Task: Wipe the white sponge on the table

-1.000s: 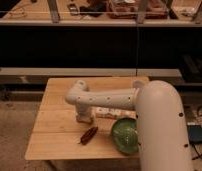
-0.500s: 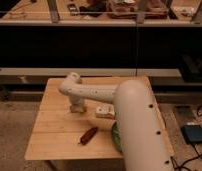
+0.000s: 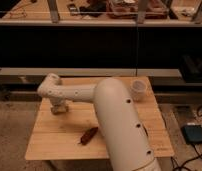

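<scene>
The white sponge (image 3: pixel 59 108) sits on the left part of the table (image 3: pixel 54 140), right under the gripper (image 3: pixel 59 106), which presses down on it. I cannot tell the grip. A white cup (image 3: pixel 138 90) stands far right. A brown thing (image 3: pixel 88 135) lies near the front.

The bench (image 3: pixel 54 142) carries all items. The claw (image 3: pixel 59 108) sits low over the left rear part of the bench, at the end of the arm (image 3: pixel 114 115), which reaches in from the front right. A cup (image 3: pixel 138 90) stands at the right rear corner. A small oblong object (image 3: pixel 88 135) lies near the front centre, just left of the arm.
</scene>
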Motion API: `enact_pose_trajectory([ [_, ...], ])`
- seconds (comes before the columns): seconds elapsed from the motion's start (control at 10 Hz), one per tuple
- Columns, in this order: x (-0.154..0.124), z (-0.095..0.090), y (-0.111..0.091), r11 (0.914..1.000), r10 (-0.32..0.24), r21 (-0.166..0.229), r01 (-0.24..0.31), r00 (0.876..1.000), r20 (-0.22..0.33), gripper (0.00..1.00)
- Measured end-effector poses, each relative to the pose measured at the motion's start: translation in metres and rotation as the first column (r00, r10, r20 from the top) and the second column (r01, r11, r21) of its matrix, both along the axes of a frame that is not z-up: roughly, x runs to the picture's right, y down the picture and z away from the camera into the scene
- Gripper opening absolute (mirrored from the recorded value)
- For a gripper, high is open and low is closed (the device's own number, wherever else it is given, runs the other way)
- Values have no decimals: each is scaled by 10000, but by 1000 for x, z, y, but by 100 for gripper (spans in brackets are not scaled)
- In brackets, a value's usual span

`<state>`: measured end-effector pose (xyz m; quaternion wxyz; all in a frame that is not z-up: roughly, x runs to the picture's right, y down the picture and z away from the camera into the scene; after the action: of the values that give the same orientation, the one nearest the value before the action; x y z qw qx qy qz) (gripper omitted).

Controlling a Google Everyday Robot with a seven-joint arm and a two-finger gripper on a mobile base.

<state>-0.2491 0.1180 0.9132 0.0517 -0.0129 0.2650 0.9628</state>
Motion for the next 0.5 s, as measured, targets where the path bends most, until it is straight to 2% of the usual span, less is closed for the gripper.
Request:
enact_pose_trajectory([
  [0.2,-9,-13,22,9982,-579,-159,584,9979,306,0],
  [0.3,-5,-22,39,9963,-731,-417,748,9965,393,0],
  [0.5,14,-36,62,9954,-503,-809,519,9985,206,0],
])
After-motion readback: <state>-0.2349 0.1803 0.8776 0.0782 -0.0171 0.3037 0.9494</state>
